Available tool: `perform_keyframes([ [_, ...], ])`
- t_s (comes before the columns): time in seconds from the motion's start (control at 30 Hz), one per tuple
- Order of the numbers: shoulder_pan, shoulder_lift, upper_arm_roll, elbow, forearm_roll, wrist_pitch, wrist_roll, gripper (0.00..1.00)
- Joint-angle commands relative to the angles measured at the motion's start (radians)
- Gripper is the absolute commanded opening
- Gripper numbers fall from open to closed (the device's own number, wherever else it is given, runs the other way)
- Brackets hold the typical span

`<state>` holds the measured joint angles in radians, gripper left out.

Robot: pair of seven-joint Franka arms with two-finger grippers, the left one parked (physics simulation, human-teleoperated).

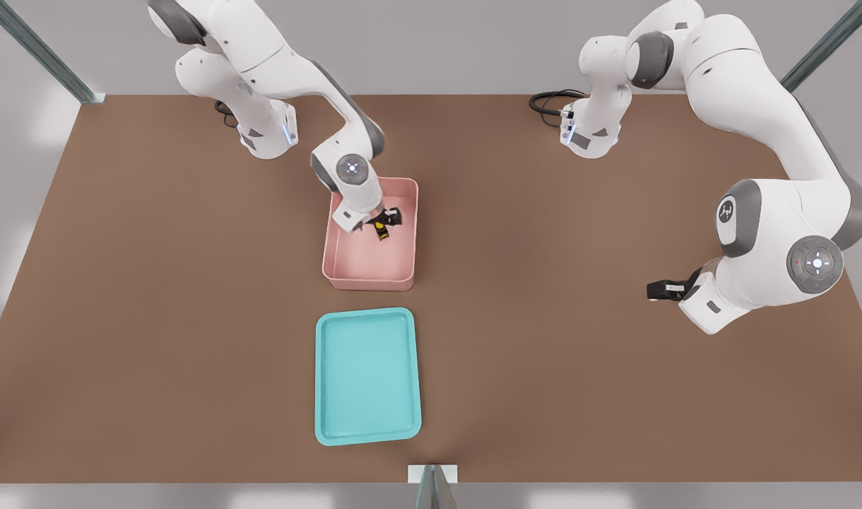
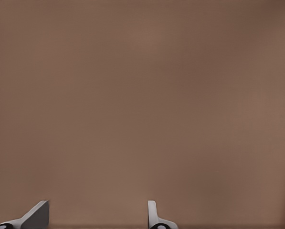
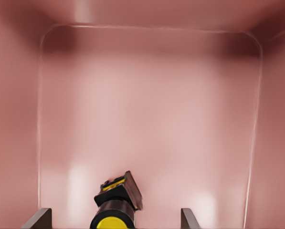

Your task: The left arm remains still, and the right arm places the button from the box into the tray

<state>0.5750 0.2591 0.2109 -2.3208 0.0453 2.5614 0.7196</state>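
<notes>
Down inside the box [image 1: 369, 263], the gripper [image 1: 384, 225] of the right arm [image 1: 261, 67] hangs low over the floor of the bin with its two fingers spread wide, nothing held between them. In the right wrist view the fingertips [image 3: 37, 217] stand well to either side of the button [image 3: 116, 205], which sits between them without touching either; its round yellow cap points toward the camera and its black body lies on the pink floor. From the front view the button [image 1: 381, 228] shows as a small black and yellow speck right at the gripper, in the half of the box farther from the tray and toward the front view's right wall. The box walls rise around the gripper on all sides, so any lift will need to go fairly straight up before travelling. The tray [image 1: 367, 377] lies on the brown table [image 1: 155, 318] just beyond the near end of the box, apart from it, and nothing rests in it. By my reading the task is at its early stage: the reach into the box is made and the fingers bracket the button, but the grasp is not yet closed, and the lift, the carry across to the tray and the release all remain.
</notes>
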Motion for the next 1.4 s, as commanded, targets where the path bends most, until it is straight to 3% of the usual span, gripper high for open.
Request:
perform_keyframes([
  [0.0, 0.0, -0.001, 0.001, -0.029, -0.002, 0.132, 0.023, 1.0],
  [0.47, 0.009, 0.045, 0.019, -0.083, -0.004, 0.244, 0.027, 1.0],
  [0.57, 0.008, 0.048, 0.019, -0.084, -0.004, 0.243, 0.027, 0.62],
  [0.6, 0.008, 0.048, 0.019, -0.083, -0.004, 0.243, 0.029, 0.55],
  [0.73, 0.005, 0.046, 0.018, -0.08, -0.001, 0.24, 0.038, 0.49],
  [0.9, -0.003, 0.017, 0.008, -0.048, -0.001, 0.181, 0.024, 0.48],
  [1.03, -0.018, -0.006, -0.028, 0.175, 0.001, -0.136, -0.095, 0.48],
  [1.17, -0.046, 0.018, -0.188, 0.506, 0.011, -0.451, -0.374, 0.48],
  [1.23, -0.081, 0.149, -0.202, 0.658, 0.033, -0.458, -0.486, 0.48],
  [1.27, -0.083, 0.216, -0.245, 0.722, 0.061, -0.457, -0.565, 0.48],
  [1.37, -0.098, 0.385, -0.245, 0.906, 0.059, -0.446, -0.583, 0.48],
])
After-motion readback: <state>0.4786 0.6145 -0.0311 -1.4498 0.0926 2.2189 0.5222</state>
